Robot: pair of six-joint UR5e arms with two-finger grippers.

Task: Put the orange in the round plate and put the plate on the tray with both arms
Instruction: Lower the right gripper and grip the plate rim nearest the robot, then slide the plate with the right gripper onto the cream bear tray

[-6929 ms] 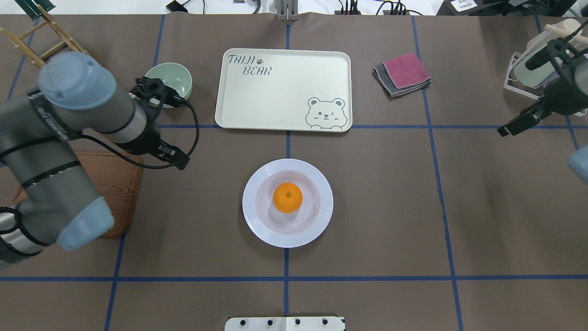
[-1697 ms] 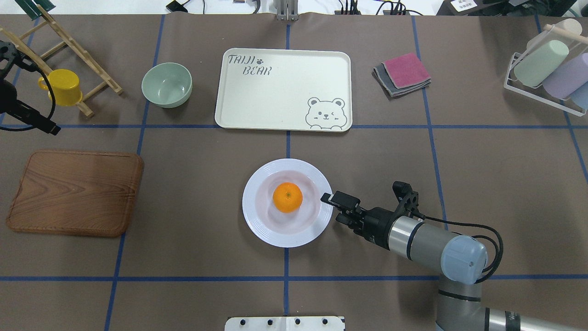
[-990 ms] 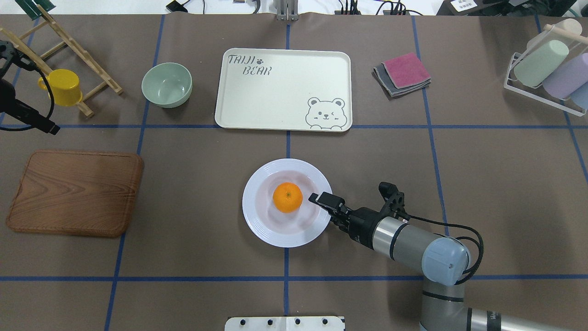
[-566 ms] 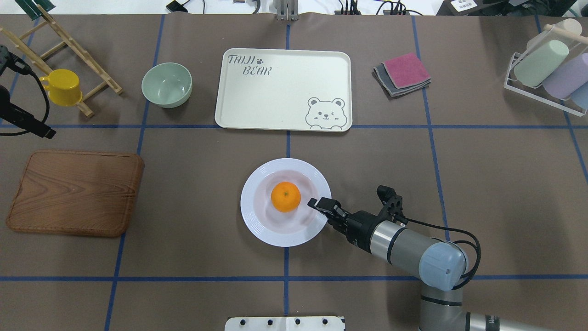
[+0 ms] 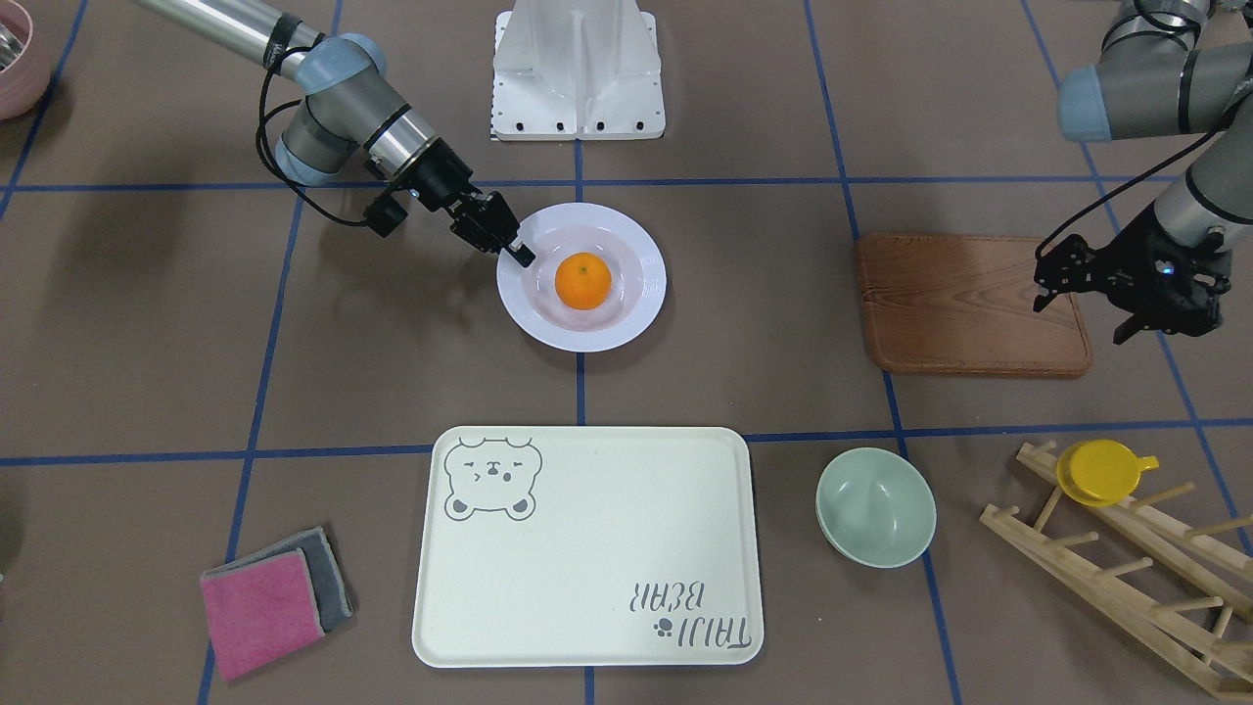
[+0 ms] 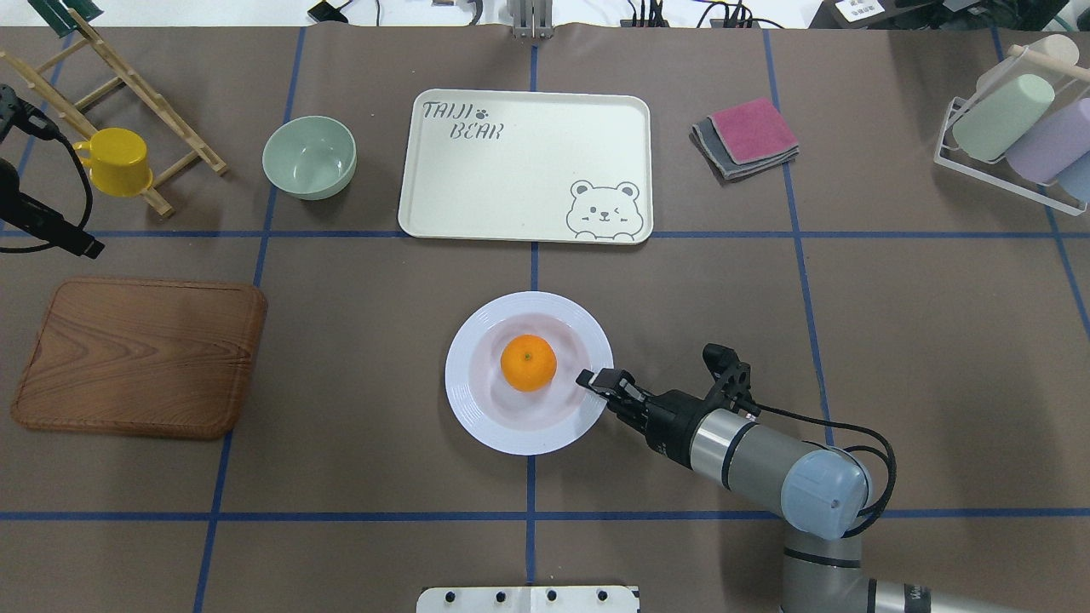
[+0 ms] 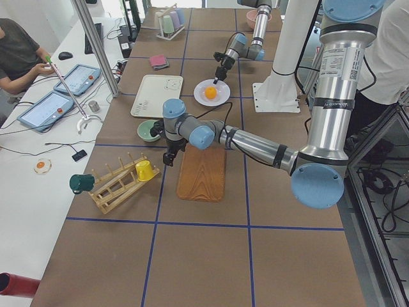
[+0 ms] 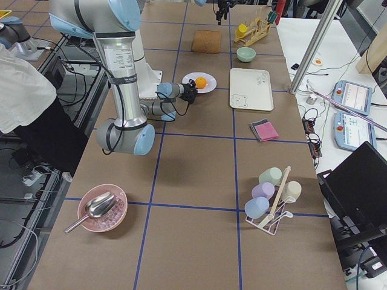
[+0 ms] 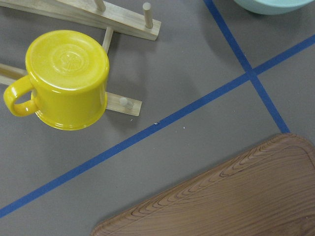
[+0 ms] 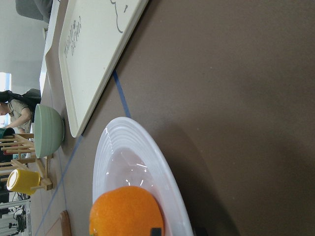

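- Nearest the robot, a white mounting plate [image 6: 528,598] is being shown at the edge of the table [image 6: 358,340], which is being covered by a brown mat crossed with blue tape lines [image 6: 341,516].
- The right gripper [image 6: 593,380] is being closed on the round plate [image 6: 464,400] at the rim on the robot's right side. In the right wrist view a dark finger is being shown on each side of that rim.
- The orange [image 6: 528,363] is resting in the well of the plate, just beside the fingertips and apart from them.
- The plate is being held near the middle of the table, well apart from the tray; whether it is clear of the mat cannot be told.
- On the robot's left, a wooden board [image 6: 140,358] is being left flat. The left gripper [image 6: 81,243] is being held near its far left corner, and that claw is released.
- Farther on, the tray [image 6: 511,170] is being left bare between a pale green bowl [image 6: 308,157] and folded cloths [image 6: 749,136].
- At the far left a yellow cup [image 6: 115,160] is being hung on a wooden rack [image 9: 125,22]; at the far right pastel cups [image 6: 1013,128] are being stored in a clear stand.
- Beyond the table's far side, a white bench [image 7: 38,192] with control tablets [image 7: 48,109] is being occupied by a seated person [image 7: 16,45].
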